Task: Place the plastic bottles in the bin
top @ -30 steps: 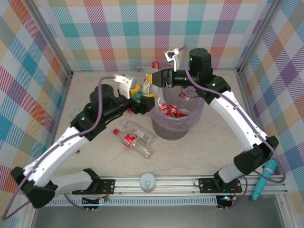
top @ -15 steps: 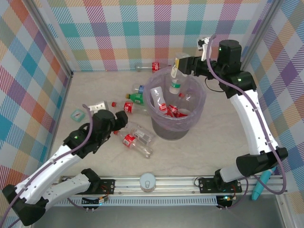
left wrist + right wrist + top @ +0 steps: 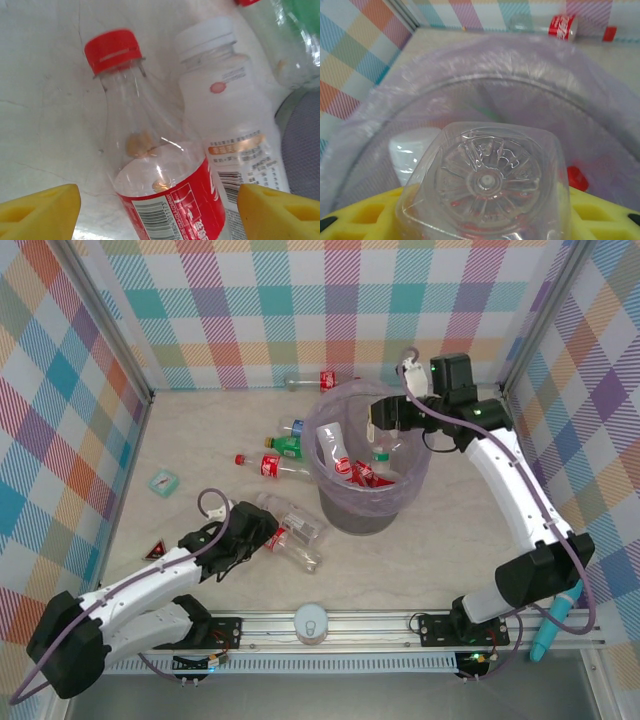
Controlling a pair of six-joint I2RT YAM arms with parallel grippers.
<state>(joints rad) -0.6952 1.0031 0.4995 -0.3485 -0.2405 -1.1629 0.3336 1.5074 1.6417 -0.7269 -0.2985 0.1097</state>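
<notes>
Now | right hand pinching clear bottle above bin | left hand spread astride red-capped bottle

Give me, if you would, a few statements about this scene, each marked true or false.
1. The right gripper holds a clear bottle above the bin. True.
2. The left gripper is clamped on a green bottle. False: its jaws stand open astride a red-capped bottle.
3. The bin is empty. False: several bottles lie inside.
4. A red-labelled bottle lies by the back wall. True.
</notes>
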